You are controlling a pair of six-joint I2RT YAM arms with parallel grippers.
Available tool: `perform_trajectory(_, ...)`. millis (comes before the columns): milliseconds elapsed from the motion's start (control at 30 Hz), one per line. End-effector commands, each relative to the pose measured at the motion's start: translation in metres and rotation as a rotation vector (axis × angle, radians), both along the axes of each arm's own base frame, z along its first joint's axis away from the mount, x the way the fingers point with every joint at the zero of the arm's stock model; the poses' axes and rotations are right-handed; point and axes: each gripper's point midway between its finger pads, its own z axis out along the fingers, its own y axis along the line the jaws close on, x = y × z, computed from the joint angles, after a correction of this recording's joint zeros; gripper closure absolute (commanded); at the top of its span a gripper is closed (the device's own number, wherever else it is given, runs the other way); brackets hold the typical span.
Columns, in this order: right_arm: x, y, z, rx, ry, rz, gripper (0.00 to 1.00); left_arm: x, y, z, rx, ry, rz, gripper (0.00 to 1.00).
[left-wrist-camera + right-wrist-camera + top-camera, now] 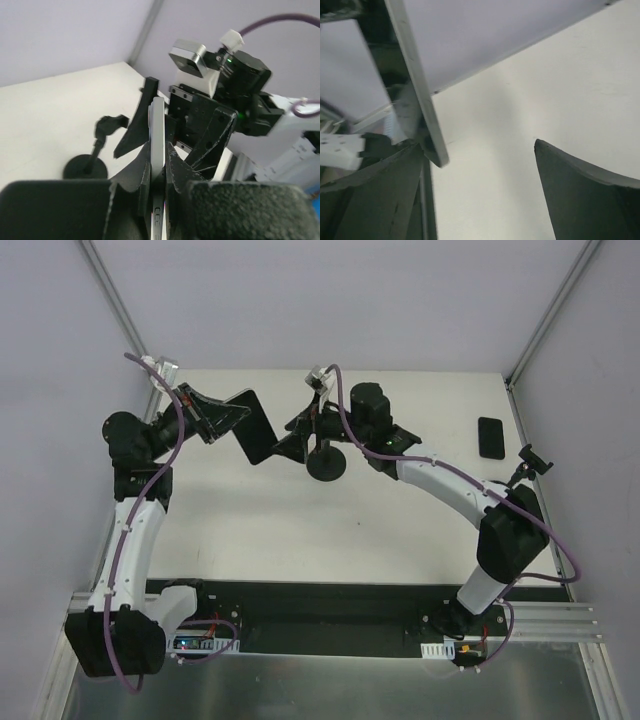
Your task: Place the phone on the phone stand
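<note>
From where I stand, the phone [258, 430] is up in the air over the far part of the white worktop [300, 530], not yet on the phone stand [327, 465]. The left gripper [238, 420] has it, jaws pinching the slab by one end. From the left wrist the phone shows edge-on, its thin grey side running straight up between the two black fingers [135, 185]. The right gripper [477, 146] faces it from the other side with its jaws spread wide. In its own wrist view the phone's edge lies close by one finger and the other finger [590, 195] stands well clear; I cannot tell if the near one touches. The stand sits just to the right of the held phone, round black base flat on the worktop. A second phone [490, 437] lies flat near the right edge, well apart from both arms.
</note>
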Motion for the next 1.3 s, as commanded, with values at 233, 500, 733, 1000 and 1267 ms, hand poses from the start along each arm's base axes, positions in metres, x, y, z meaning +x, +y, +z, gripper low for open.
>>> perform_trajectory(233, 0.073, -0.094, 0.011, -0.273, 0.067, -0.692, 0.14, 0.030, 0.037, -0.016, 0.106, 0.010, 0.376, 1.00)
perform_trajectory(500, 0.087, -0.131, -0.037, -0.327, 0.142, -0.941, 0.38, 0.035, 0.024, -0.028, 0.079, 0.055, 0.288, 1.00)
perform_trajectory(733, 0.104, -0.137, -0.049, -0.397, 0.082, -0.996, 0.57, 0.042, 0.019, -0.038, 0.072, 0.100, 0.248, 1.00)
perform_trajectory(1000, 0.111, -0.135, -0.058, -0.428, 0.065, -0.985, 0.59, 0.042, 0.014, -0.040, 0.049, 0.124, 0.206, 1.00)
perform_trajectory(1267, 0.115, -0.126, -0.063, -0.433, 0.070, -0.956, 0.71, 0.039, 0.011, -0.038, 0.052, 0.108, 0.198, 1.00)
